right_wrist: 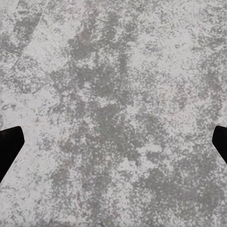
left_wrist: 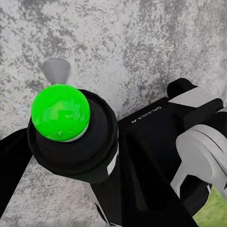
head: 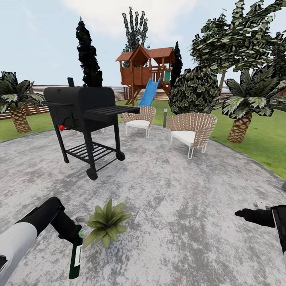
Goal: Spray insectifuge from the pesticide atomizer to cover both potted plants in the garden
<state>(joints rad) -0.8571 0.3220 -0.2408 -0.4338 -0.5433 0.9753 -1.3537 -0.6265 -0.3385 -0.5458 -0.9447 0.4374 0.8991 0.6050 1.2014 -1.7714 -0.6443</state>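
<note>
A: Left gripper first, down at the near left. Its fingers are clamped on the spray bottle, which hangs with its dark green body pointing down at the paving and its white label facing us.

B: And a green dot sits on top of the bottle's head in the left wrist view, with a pale nozzle poking out past it over the grey stone.

A: The left arm comes in low from the corner, white forearm, black wrist, angled toward the middle of the patio.

B: Just beside that gripper sits a potted plant, a low rosette of pointed green leaves, right on the paving.

A: Over to the right gripper. Its fingers are spread wide, holding nothing; in the right wrist view one black fingertip sits at each edge with bare stone between them.

B: That arm reaches in level from the right edge, pointing left.

A: Further back, a black grill on wheels stands on the patio, then two wicker chairs.

B: Beyond them lawn, palms, a wooden playhouse with a blue slide, and the fence.
</note>
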